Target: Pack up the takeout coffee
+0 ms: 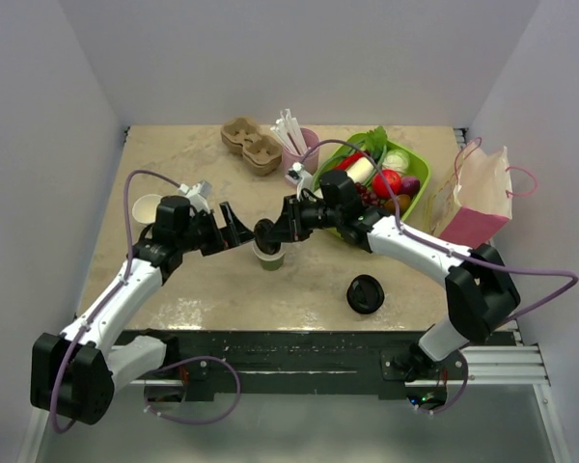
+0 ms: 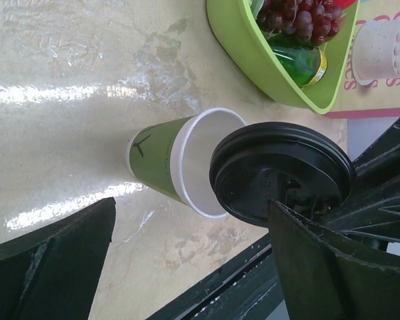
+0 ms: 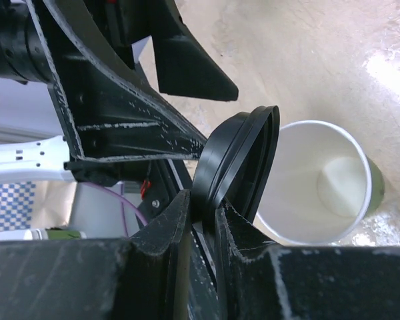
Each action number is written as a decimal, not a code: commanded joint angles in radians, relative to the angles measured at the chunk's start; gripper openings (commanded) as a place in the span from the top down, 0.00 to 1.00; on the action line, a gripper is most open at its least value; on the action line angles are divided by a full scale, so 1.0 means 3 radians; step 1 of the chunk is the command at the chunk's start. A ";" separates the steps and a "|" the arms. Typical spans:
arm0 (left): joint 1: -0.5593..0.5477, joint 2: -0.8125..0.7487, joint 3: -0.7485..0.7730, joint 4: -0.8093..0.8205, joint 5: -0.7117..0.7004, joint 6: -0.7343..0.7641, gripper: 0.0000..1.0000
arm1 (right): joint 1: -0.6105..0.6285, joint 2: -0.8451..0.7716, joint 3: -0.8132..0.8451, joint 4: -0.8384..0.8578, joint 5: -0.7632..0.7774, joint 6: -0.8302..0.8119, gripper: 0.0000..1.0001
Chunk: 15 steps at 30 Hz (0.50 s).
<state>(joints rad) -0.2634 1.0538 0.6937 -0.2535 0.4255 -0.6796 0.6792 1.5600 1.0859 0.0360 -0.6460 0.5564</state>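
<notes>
A lidless olive-green paper cup [image 1: 270, 258] with a white inside stands at mid-table. My right gripper [image 1: 276, 230] is shut on the rim of a black plastic lid [image 1: 264, 231] and holds it tilted, on edge, just over the cup's rim. The right wrist view shows the lid [image 3: 237, 160] pinched between the fingers beside the open cup [image 3: 320, 187]. My left gripper [image 1: 237, 230] is open and empty just left of the cup; its view shows the cup [image 2: 161, 163] and the lid [image 2: 280, 173] ahead between its fingers. No lidded cup is in view.
A second black lid [image 1: 365, 293] lies near the front edge. A pink bag [image 1: 478, 198] stands at the right, a green basket [image 1: 420, 188] of food beside it. A cardboard cup carrier [image 1: 251, 145] and a pink cup of straws [image 1: 297, 143] stand at the back. Another cup [image 1: 147, 206] stands far left.
</notes>
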 commanded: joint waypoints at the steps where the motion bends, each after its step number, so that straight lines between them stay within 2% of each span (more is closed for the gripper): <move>1: -0.0012 0.0123 -0.0017 0.0323 0.0151 -0.0051 0.00 | -0.0101 0.0158 -0.0102 0.0304 -0.0199 0.0298 0.81; 15: -0.0022 0.0378 -0.0027 0.0461 0.0233 -0.0077 0.00 | -0.0234 0.0297 -0.0173 0.0371 -0.0127 0.0354 0.73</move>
<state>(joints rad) -0.2642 1.1469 0.6884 -0.1677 0.4698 -0.6960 0.6205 1.6497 1.0462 0.1066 -0.6739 0.6498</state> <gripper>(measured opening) 0.994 0.258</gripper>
